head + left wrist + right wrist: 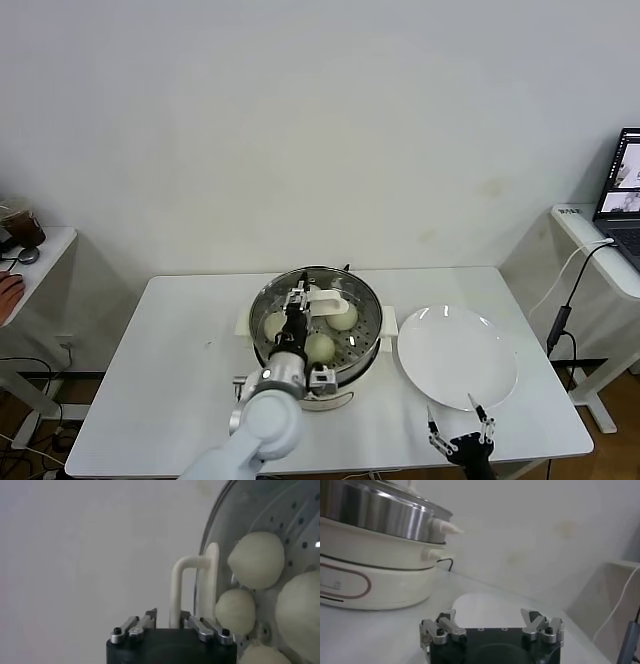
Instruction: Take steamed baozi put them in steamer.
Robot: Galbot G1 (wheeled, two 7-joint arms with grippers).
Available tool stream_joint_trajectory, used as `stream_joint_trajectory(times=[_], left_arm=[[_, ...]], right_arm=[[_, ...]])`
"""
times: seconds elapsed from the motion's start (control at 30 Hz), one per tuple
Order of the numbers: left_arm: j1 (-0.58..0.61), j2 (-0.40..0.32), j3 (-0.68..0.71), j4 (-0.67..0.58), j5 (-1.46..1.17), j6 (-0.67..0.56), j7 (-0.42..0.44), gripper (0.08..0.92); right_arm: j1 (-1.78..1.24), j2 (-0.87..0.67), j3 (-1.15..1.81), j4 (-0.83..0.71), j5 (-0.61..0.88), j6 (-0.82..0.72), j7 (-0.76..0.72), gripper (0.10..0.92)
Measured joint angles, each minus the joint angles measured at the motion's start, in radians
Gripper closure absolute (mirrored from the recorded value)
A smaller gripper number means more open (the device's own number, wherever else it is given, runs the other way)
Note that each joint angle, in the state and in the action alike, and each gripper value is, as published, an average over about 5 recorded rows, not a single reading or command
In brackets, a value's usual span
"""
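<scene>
1. Baozi lie inside the steamer — three show plainly in the head view, and the left wrist view shows four pale rounds on the perforated steel.
2. The glass lid sits over the steamer, its white handle arched on top; in the left wrist view the handle stands just ahead of the left hand.
3. The left hand hovers over the steamer, right at the lid handle. Its fingers stand somewhat apart on either side of the handle's post and seem not to be pinching it, though the contact is hard to make out.
4. The right hand waits low at the counter's near edge, fingers spread wide, holding nothing.
5. Just beyond the right hand lies a white plate — bare, beside the steamer's white base.
</scene>
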Motion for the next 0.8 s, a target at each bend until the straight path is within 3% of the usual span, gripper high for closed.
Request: stream_joint_trajectory(times=[0.23, 0.43, 0.8], left_arm=[[0.110, 0.028, -0.074, -0.093, -0.206, -0.089, -0.095, 0.351], [0.276, 0.030, -0.194, -0.189, -0.499, -0.260, -0.181, 0.200], [0.723, -0.018, -0.464, -0.341, -1.009, -0.604, -0.283, 0.177]], right_arm=[[-0.005, 0.003, -0.002, 0.002, -0.006, 0.003, -0.002, 0.203], [-0.011, 0.000, -0.003, 0.003, -0.003, 0.011, -0.008, 0.203], [-0.032, -0.025, -0.030, 0.028, 0.065, 0.002, -0.020, 0.203]])
